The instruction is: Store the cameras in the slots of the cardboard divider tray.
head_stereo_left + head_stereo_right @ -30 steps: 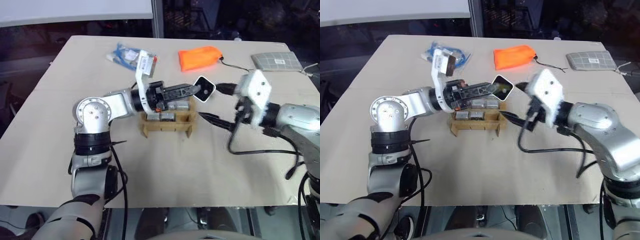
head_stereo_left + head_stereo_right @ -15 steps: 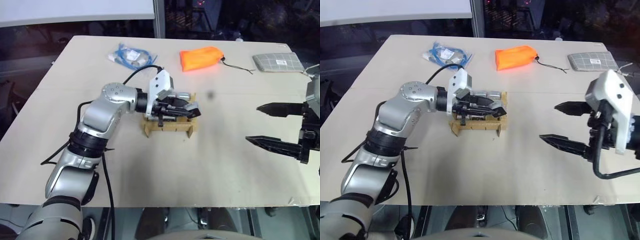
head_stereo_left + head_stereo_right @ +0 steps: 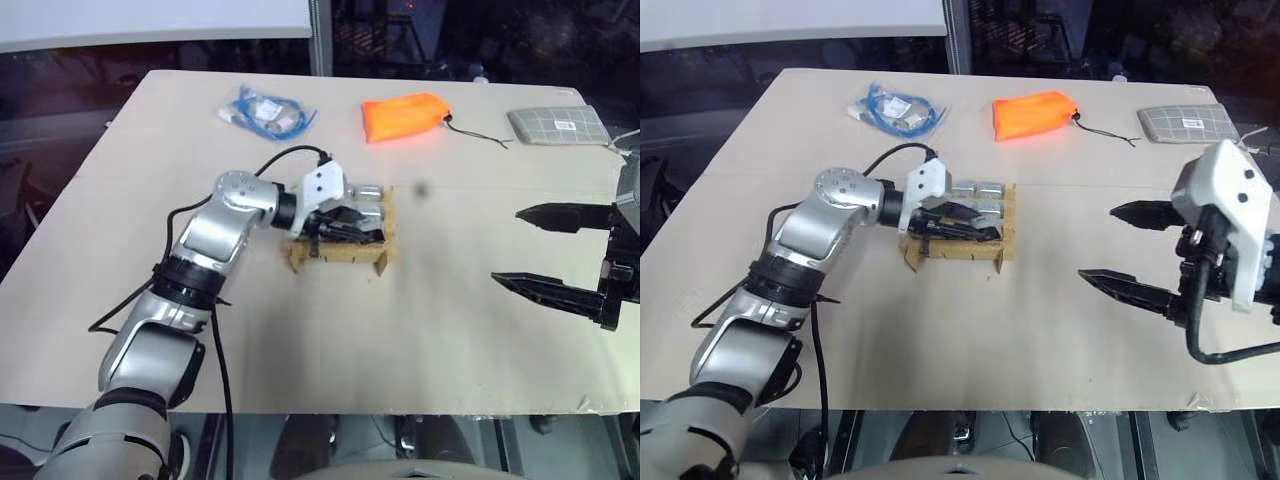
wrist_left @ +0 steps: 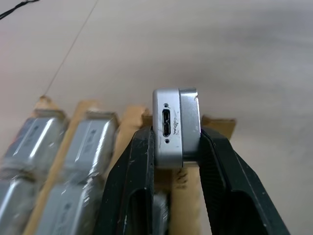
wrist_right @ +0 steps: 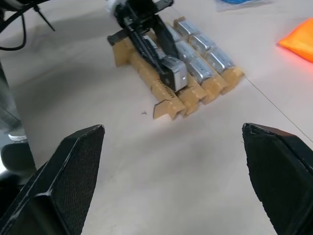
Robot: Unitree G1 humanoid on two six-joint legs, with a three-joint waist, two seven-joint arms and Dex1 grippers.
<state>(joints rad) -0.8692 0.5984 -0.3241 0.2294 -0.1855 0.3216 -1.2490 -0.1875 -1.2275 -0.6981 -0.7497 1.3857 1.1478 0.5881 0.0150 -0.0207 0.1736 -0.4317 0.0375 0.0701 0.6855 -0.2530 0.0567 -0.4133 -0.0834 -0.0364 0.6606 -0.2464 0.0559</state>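
The brown cardboard divider tray (image 3: 338, 257) sits mid-table with several silver-grey cameras (image 5: 204, 55) lying in its slots. My left gripper (image 3: 362, 230) reaches across the tray's near-right part, shut on one more camera (image 4: 176, 128). That camera is pinched between the two black fingers (image 4: 142, 166), its port end facing the left wrist view. It hovers at the tray's right-hand row; I cannot tell whether it touches the cardboard. My right gripper (image 3: 540, 250) hangs open far to the right of the tray, holding nothing.
An orange fabric bag (image 3: 402, 115) lies behind the tray, a blue cable bundle (image 3: 265, 110) at the back left and a grey checked pouch (image 3: 558, 124) at the back right corner. Bare tabletop lies between the tray and my right gripper.
My left gripper has rolled and sunk with the camera, from above the tray's right end down onto the tray. The right gripper pulled away to the right, still open.
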